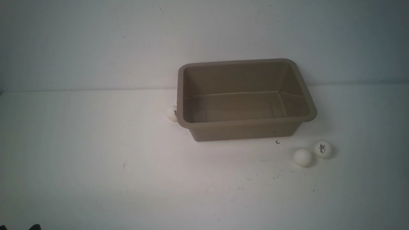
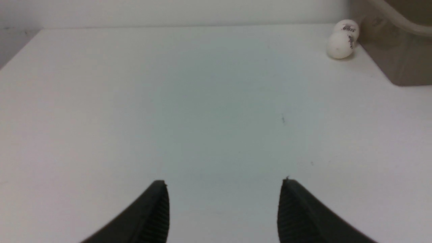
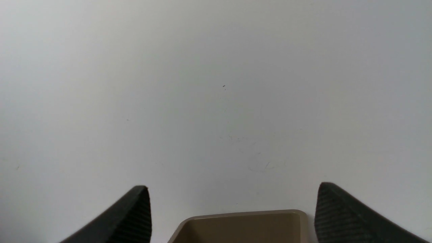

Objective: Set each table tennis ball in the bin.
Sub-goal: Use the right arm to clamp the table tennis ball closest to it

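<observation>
The taupe bin (image 1: 247, 123) stands empty at the back middle of the white table. Two white table tennis balls lie against its left wall. Two more balls (image 1: 302, 157) (image 1: 323, 149) lie together in front of its right corner. The left wrist view shows two balls (image 2: 340, 45) (image 2: 347, 27) side by side against the bin's wall (image 2: 398, 57), far ahead of my left gripper (image 2: 222, 181), which is open and empty over bare table. My right gripper (image 3: 233, 185) is open and empty, with the bin's rim (image 3: 243, 214) between its fingers and the wall beyond. Just the tip of my left gripper shows in the front view.
A pale wall rises right behind the bin. A small dark speck (image 1: 277, 142) lies on the table in front of the bin's right corner. A dark bit of the robot (image 1: 34, 227) shows at the bottom left edge.
</observation>
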### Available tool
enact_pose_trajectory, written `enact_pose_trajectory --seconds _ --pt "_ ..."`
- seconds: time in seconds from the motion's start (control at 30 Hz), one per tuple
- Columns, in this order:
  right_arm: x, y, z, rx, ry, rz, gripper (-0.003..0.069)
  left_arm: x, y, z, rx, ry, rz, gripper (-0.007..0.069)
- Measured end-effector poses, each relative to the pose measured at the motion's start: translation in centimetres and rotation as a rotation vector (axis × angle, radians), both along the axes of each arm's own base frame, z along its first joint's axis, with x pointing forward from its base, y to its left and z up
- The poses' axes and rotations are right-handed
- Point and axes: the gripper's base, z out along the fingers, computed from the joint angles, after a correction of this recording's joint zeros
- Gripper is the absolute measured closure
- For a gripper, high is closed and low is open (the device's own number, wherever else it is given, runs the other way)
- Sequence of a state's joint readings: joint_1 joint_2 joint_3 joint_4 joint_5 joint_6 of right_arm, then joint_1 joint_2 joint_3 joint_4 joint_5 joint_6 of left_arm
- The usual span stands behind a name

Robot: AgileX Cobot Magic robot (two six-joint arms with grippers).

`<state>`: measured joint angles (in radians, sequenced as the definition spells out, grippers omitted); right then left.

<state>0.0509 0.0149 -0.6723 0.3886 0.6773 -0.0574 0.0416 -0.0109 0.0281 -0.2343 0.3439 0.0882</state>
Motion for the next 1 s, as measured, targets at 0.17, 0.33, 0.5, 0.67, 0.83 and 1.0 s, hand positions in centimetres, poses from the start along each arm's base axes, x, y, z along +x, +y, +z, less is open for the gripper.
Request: enact_pose_trajectory --seconds 0.17,0.33,0.5,0.67,0.83,1.0 --pt "0.1 0.5 0.2 0.074 0.015 0.068 0.0071 0.2 -0.5 1.1 -0.403 -0.093 0.031 0.0230" --pt "1.3 0.7 0.2 0.049 0.067 0.086 0.0071 0.3 -0.5 2.1 -0.783 -0.165 0.062 0.0230" --pt "1.8 0.8 0.1 0.033 0.093 0.088 0.0071 0.3 -0.7 2.4 -0.993 -0.166 0.060 0.0230" --pt "1.8 0.7 0.5 0.047 0.062 0.078 0.0071 0.2 -1.0 2.3 -0.936 -0.156 0.027 0.0230" --pt "1.7 0.8 0.6 0.074 0.048 0.091 0.0071 0.1 -1.7 2.1 -0.829 -0.115 -0.054 0.0230" --pt "1.7 1.0 0.3 0.034 0.078 0.114 0.0071 -0.6 -2.8 4.3 -0.483 -0.170 -0.242 0.0230"
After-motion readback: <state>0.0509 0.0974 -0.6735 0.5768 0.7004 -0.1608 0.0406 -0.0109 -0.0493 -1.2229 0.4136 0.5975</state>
